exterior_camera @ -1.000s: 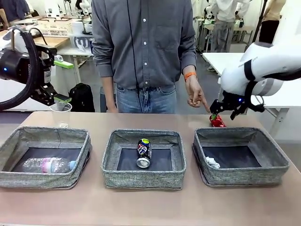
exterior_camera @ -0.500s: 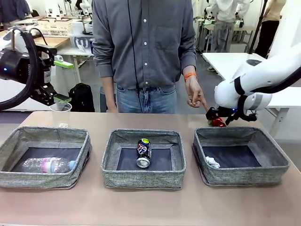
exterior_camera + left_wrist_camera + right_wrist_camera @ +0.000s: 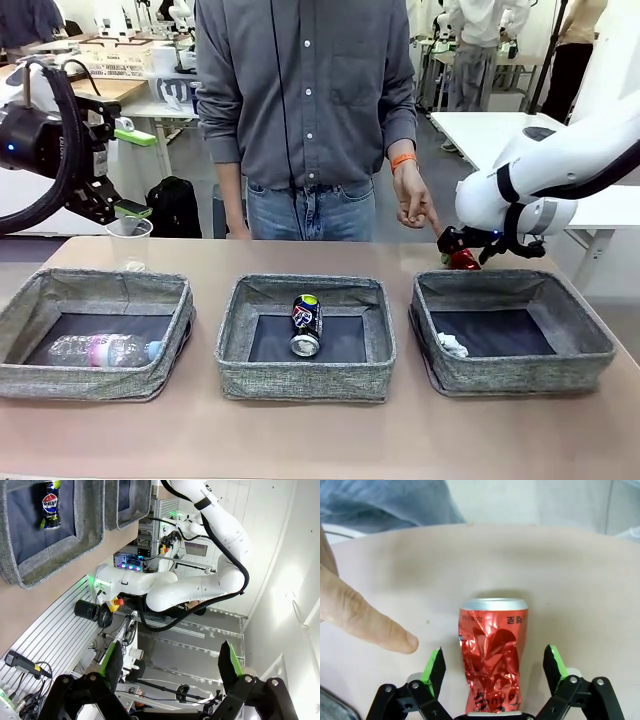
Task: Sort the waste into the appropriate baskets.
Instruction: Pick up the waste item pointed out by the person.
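Front view: right jaws have dropped astride crushed red can [image 3: 464,261].

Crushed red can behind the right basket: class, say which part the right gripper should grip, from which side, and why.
Likely the pinched waist of the crushed red can, coming down from above with a finger on each long side: it is narrowest there, and the open fingers straddle it, clear of the person's finger.

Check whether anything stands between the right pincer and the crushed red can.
Nothing visible does. The right pincer straddles the crushed red can, with a gap on each side. The person's finger points in from just outside the jaws.
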Available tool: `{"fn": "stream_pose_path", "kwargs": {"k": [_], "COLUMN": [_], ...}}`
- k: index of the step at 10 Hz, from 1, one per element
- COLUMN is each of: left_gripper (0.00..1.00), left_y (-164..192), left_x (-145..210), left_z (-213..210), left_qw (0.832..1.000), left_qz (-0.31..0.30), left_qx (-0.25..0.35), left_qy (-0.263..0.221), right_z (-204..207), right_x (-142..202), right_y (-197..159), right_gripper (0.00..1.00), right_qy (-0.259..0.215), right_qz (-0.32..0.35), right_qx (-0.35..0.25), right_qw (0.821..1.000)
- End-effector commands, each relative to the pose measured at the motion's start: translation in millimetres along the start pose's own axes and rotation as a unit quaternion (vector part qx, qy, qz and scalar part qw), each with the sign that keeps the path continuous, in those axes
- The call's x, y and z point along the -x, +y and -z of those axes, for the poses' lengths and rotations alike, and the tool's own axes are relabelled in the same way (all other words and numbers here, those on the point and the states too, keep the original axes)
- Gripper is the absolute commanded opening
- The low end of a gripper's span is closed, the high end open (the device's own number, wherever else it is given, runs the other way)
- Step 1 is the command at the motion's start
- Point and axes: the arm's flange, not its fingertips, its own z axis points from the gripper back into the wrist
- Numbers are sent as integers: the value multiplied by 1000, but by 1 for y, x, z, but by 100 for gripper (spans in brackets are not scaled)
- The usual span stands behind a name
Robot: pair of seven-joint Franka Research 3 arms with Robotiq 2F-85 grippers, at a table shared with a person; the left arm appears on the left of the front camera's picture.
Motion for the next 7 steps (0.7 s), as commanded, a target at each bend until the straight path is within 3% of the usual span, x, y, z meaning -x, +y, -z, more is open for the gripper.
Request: {"fn": "stream_pose_path", "kwargs": {"k": [1,2,3,5,6,7], "left_gripper": [97,97,97,97,97,97], "left_y": [-3,-3,-3,-3,-3,-3], "left_x": [1,1,1,1,1,1], "left_z": [2,2,2,2,2,2], "left_qw": [1000,1000,1000,1000,1000,1000], "left_qz": [1,1,1,1,1,1], "left_qx": [1,1,1,1,1,1], "left_qy": [-5,-5,-5,-5,-5,-5], "right_z": [0,1,2,5,6,6], "right_x": [-3,-3,-2,-2,-2,-2], "right_y": [3,2,2,0,0,0], "right_gripper": [58,40,0,0,14,5], "right_qy": [-10,-10,-10,-6,-5,-4], "right_qz": [24,23,25,35,34,33], "right_qx": [19,20,18,15,14,13], "right_qw": [999,999,999,999,999,999]}}
